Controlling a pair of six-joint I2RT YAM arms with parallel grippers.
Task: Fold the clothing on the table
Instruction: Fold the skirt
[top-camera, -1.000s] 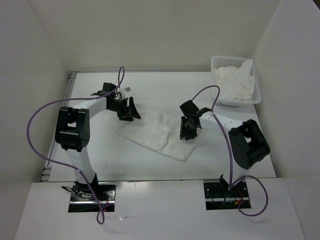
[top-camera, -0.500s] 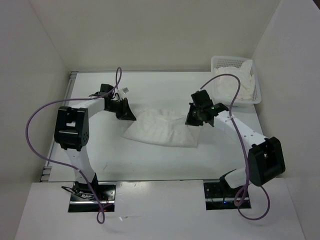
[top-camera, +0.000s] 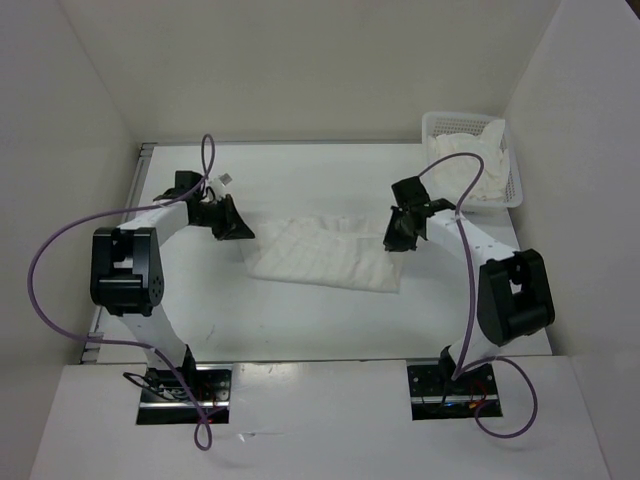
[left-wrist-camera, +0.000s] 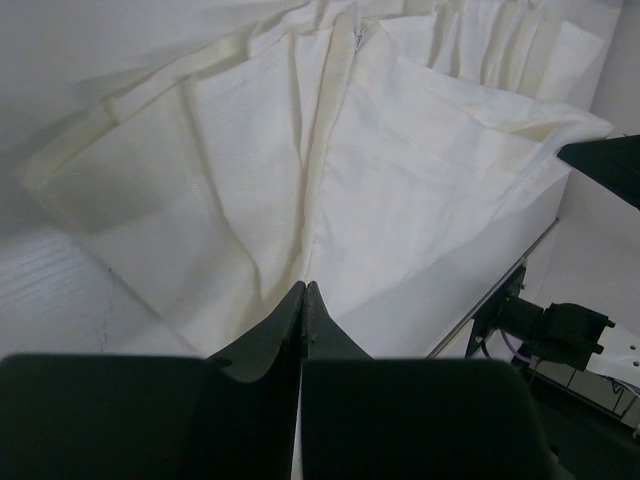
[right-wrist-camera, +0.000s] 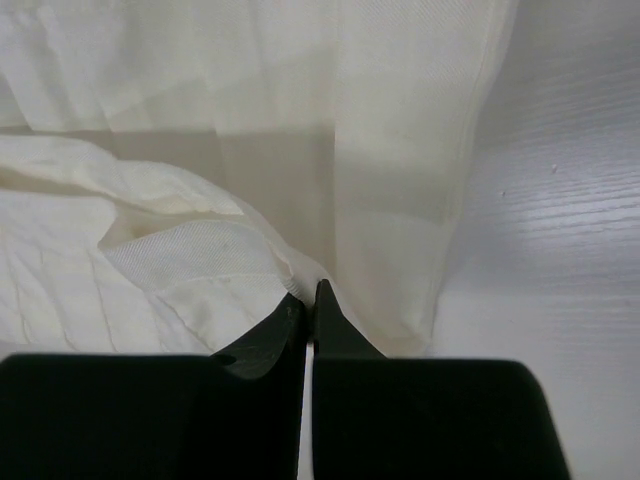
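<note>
The clothing (top-camera: 320, 255) is a thin white garment stretched flat across the middle of the table (top-camera: 300, 180), spanning from one gripper to the other. My left gripper (top-camera: 238, 229) is at its left far corner, shut on a pinch of the fabric. In the left wrist view, folds in the clothing (left-wrist-camera: 380, 170) radiate from the closed left gripper (left-wrist-camera: 303, 290). My right gripper (top-camera: 397, 241) is at the right far corner. In the right wrist view the right gripper (right-wrist-camera: 308, 293) is shut on a bunched edge of the clothing (right-wrist-camera: 200, 265).
A white mesh basket (top-camera: 432, 125) stands at the table's back right corner with a white cloth bundle (top-camera: 470, 165) in it. White walls enclose the table on three sides. Both arm bases sit at the near edge.
Both grippers have shut on the clothing. The left one drew back to the left and the right one swung out to the right, pulling the garment taut and straighter between them.
</note>
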